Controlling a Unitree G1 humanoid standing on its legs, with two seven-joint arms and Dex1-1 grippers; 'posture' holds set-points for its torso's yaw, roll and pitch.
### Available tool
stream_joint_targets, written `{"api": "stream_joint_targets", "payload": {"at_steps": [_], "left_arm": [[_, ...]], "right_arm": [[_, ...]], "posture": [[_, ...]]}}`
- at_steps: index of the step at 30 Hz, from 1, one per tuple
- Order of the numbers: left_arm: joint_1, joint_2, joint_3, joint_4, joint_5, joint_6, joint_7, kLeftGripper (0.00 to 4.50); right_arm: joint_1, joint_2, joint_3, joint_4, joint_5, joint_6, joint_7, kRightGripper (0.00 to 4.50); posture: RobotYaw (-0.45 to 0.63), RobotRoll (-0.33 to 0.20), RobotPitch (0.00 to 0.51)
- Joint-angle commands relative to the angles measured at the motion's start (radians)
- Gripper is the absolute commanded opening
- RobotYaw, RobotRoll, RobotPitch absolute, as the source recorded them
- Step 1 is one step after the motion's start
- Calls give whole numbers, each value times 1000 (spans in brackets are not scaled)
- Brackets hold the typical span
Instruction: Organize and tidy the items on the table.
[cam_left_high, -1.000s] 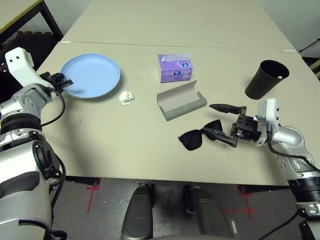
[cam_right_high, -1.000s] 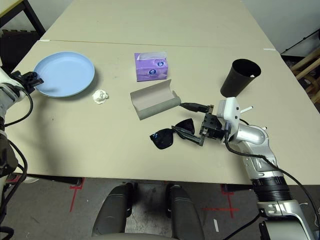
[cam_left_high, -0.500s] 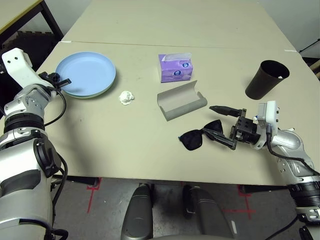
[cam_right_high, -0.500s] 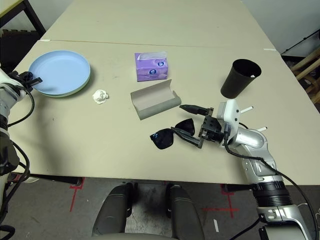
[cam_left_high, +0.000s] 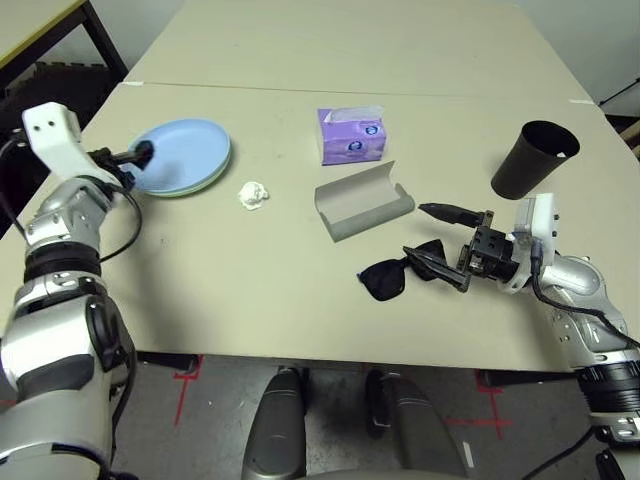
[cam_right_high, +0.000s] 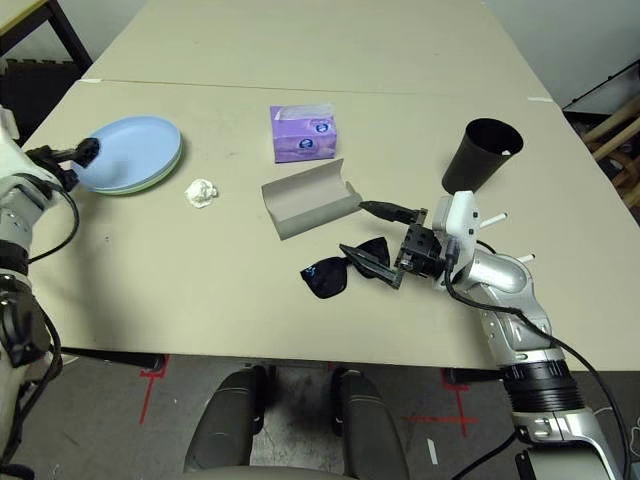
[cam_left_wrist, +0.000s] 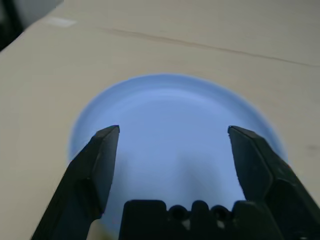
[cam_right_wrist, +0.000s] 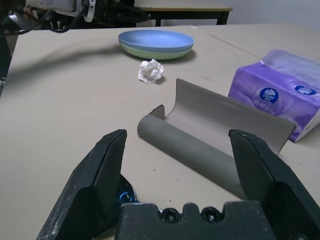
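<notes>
Starting on the left: the left tool (cam_left_wrist: 172, 150) is released, fingers spread wide, hanging right at the near-left rim of the light blue plate (cam_left_high: 185, 152). That plate is stacked on the pale green plate (cam_right_wrist: 165, 52), whose edge peeks out underneath, both sitting at the left end of the beige surface (cam_left_high: 250, 290). I can't tell for sure whether a fingertip is touching the rim or just above it.

Just right of the plates there's the crumpled white tissue wad (cam_left_high: 253, 195), lying on its own. Further right, toward the middle and a bit farther back, the purple tissue box (cam_left_high: 351, 136) stands upright with a tissue poking out of the top. In front of it the grey glasses case (cam_left_high: 363, 201) lies open, hollow side up, near the box but not touching.

Nearer the front edge are the black sunglasses (cam_left_high: 398, 273), lenses down on the surface, one lens toward the right tool (cam_left_high: 446, 247). That tool is released too, with one finger over the right-hand lens and the other up near the case's end, so the glasses sit between them but aren't gripped.

Far right, the black cup (cam_left_high: 533, 158) stands upright, and a couple of small blue-white pens (cam_right_high: 505, 236) lie behind the right wrist.
</notes>
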Motion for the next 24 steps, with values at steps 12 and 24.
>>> {"api": "stream_joint_targets", "payload": {"at_steps": [12,24], "left_arm": [[142,-28,-25,-278,-42,14,-107,4476],[133,41,-133,-311,-35,125,-310,4476]], "right_arm": [[5,45,-18,9,2,9,-48,4500],[1,49,-27,-42,17,64,-91,4500]], "posture": [[192,0,172],[183,0,162]]}}
